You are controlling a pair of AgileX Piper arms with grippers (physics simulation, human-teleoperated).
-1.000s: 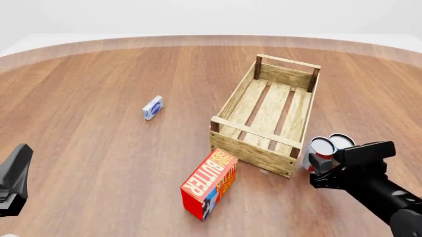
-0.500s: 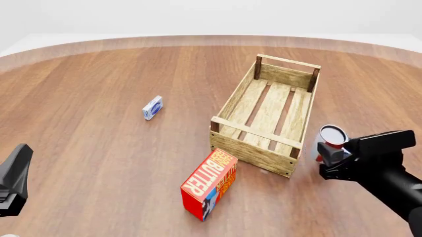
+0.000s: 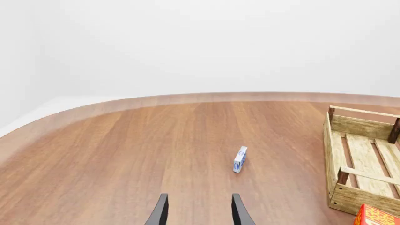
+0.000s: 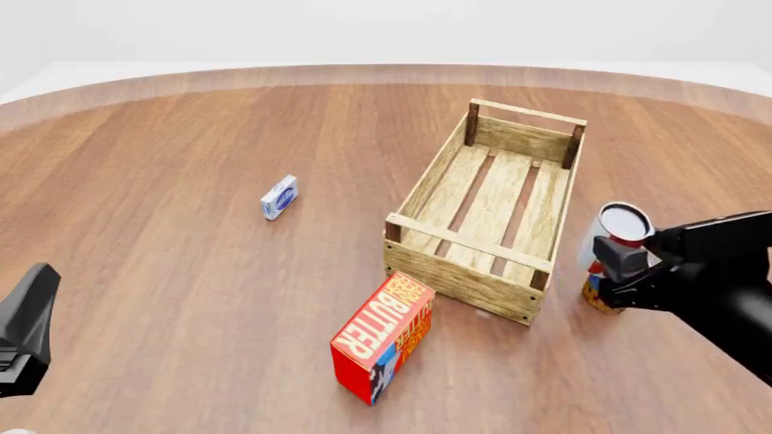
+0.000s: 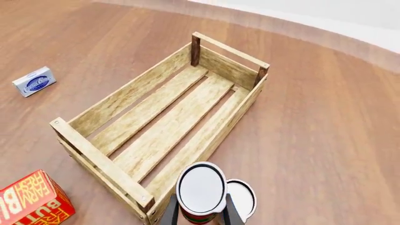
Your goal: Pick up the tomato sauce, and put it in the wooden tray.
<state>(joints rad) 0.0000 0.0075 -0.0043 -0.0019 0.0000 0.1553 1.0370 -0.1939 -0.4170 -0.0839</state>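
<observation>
Tomato sauce [image 4: 621, 227] clamped, lifted beside wooden tray [image 4: 489, 210]; red box [image 4: 382, 335] reads "BUTTER".

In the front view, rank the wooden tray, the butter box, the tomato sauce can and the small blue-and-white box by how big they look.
1. wooden tray
2. butter box
3. tomato sauce can, partly hidden by the right gripper, so unsure against the next
4. small blue-and-white box

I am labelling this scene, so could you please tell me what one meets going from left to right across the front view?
Left end effector → small blue-and-white box → red butter box → wooden tray → tomato sauce, held in the right end effector.
</observation>
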